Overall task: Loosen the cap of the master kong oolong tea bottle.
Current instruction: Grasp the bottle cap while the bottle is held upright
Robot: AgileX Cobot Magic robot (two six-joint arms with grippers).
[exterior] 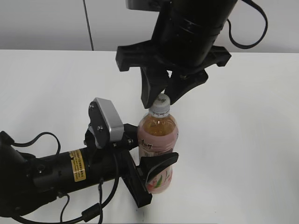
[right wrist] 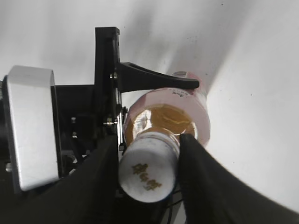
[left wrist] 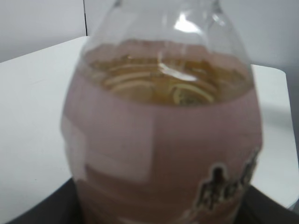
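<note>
Room: pale grey wall behind your work area, with one dark vertical seam.
Surface: you have one white table, bare apart from the bottle and the arms' cables.
Arms: two, both black.
Master kong oolong tea bottle: one, upright near the table's middle, amber tea above a pink label.
Left gripper: reaches in from your lower left, jaws closed on the bottle's labelled body.
Right gripper: comes down from above, fingers set narrowly on either side of the cap; your right wrist view suggests contact, though I cannot be sure.
Cap: one, white, dark characters on top, seated on the bottle's neck.
</note>
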